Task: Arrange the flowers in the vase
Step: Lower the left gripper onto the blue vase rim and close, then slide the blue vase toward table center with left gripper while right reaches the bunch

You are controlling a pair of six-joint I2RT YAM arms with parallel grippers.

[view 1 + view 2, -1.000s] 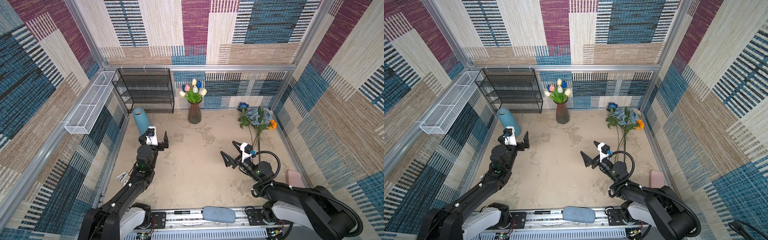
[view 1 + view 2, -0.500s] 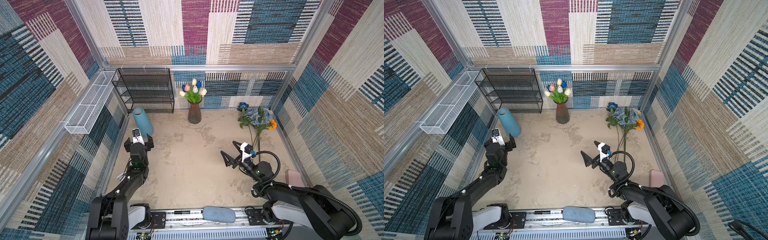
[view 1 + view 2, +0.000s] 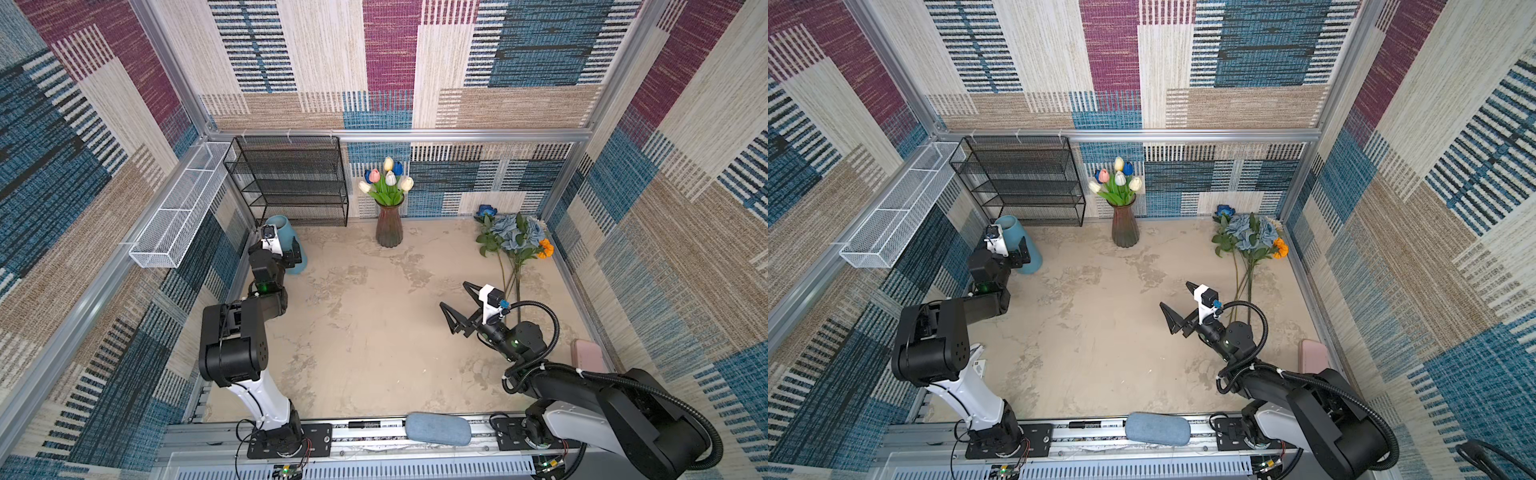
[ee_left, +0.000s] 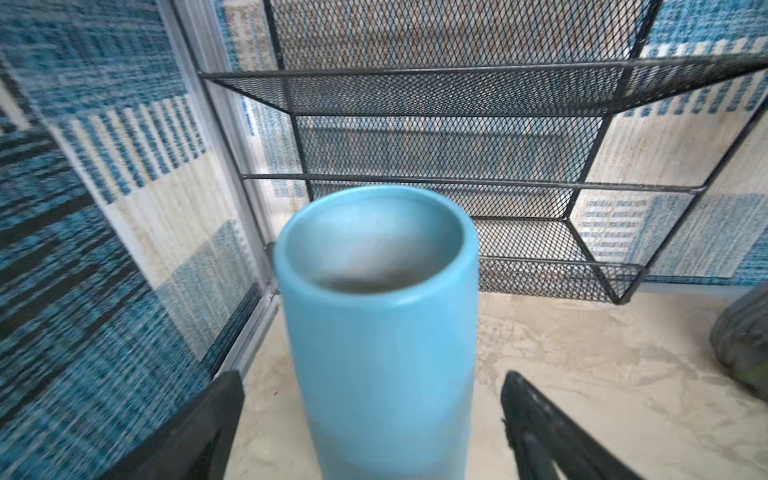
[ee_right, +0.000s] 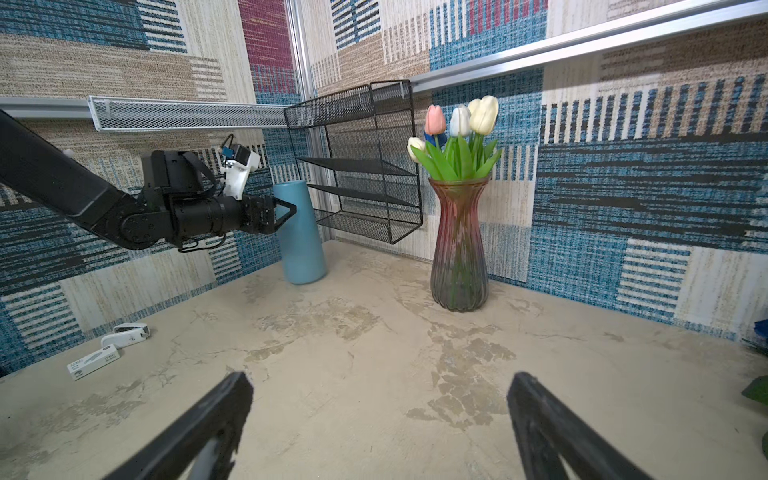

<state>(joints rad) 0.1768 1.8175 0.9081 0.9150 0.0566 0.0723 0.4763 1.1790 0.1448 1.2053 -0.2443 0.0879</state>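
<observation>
The left gripper, jaws spread, straddles one smooth blue cylindrical vase without touching it, one black mesh rack just beyond, while the right gripper, spread wide and empty, faces one ribbed glass vase holding about seven tulips well ahead, with the loose long-stemmed flowers lying flat near its outer side.

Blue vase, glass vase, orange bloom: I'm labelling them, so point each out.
blue vase [image 4: 386, 353], left wrist view, outer wall.
glass vase [image 5: 458, 249], right wrist view, ribbed body.
orange bloom [image 3: 545, 248], a top view, petals.
</observation>
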